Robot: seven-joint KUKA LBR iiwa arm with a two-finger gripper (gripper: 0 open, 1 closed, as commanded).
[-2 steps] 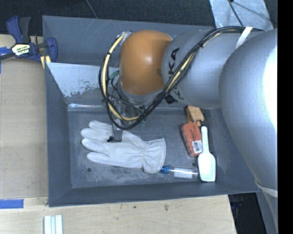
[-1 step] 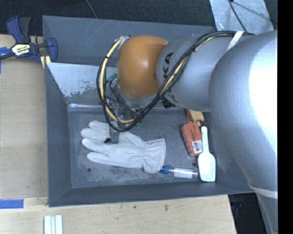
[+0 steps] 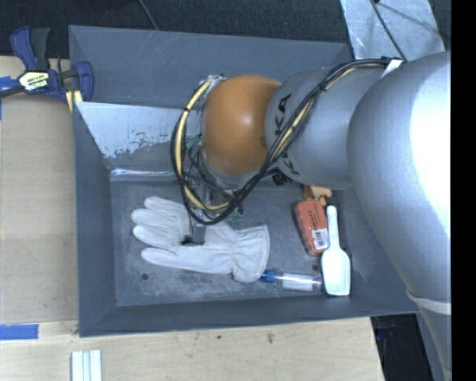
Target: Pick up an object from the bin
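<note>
Closest up, my arm (image 3: 397,157) reaches in from the right, with the orange cover (image 3: 234,125) and cables hanging over the bin (image 3: 95,213). The wrist is bent straight down, I'd say so the gripper (image 3: 194,238) meets the glove (image 3: 222,252) squarely. It's right at the white glove's palm, left of middle on the floor. Jaws open or closed? Can't tell from up here. The glove lies flat and spread, a fair target. Count: one glove, one orange packet (image 3: 308,222), one white tool (image 3: 335,264), one blue-capped tube (image 3: 292,279), those three bunched at right. Five things, counting the tan piece just above the packet.
</note>
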